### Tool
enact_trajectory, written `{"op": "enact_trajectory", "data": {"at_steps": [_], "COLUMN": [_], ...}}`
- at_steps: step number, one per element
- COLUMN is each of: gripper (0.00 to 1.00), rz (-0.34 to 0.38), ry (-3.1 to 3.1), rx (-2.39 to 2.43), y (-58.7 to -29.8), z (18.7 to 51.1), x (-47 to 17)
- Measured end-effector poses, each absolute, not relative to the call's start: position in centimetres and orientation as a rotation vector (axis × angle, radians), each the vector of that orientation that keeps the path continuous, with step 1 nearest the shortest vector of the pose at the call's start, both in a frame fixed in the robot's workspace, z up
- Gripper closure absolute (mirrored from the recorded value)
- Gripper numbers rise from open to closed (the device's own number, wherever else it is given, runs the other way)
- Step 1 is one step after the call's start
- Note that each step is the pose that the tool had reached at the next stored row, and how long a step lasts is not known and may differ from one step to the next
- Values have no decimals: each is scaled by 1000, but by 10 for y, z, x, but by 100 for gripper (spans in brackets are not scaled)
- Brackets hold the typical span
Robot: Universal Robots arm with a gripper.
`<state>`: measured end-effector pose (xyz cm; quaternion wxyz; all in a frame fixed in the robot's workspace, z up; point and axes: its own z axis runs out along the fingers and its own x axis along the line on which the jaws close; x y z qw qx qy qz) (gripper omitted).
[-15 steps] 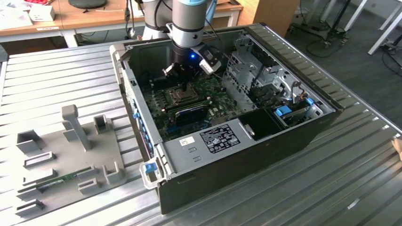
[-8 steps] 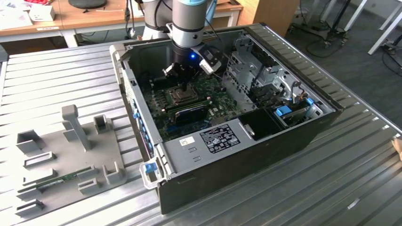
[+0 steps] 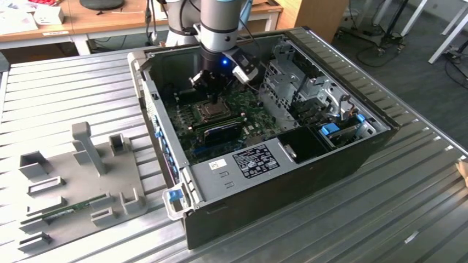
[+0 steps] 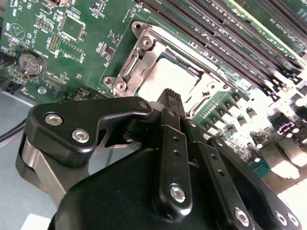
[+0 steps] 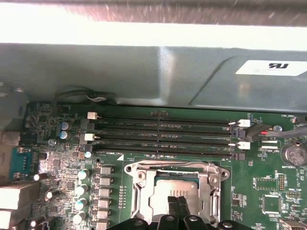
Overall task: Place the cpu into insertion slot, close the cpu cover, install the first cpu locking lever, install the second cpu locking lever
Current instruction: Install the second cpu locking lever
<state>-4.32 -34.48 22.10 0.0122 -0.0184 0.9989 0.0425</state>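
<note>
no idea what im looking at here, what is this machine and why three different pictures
It is one robot arm working inside an opened computer case that lies on a ribbed metal table. The exterior view comes from a camera off the arm and takes in the whole scene. Both wrist views come from cameras riding on the arm, looking down past its black gripper at the green circuit board.

The gripper is shut and holds nothing; its tips are just above the cpu, a pale square chip already sitting in the insertion slot, with the cpu cover, a silver frame, around it. Long black memory slots run beside the socket. On the exterior view's left, a grey fixture tray lies on the table.
</note>
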Motion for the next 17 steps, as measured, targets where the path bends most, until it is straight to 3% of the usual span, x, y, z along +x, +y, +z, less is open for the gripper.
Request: {"op": "enact_trajectory", "data": {"at_steps": [17], "gripper": [90], "rz": [133], "ry": [3114], "rx": [-58], "y": [-346], "z": [233], "x": [-43]}}
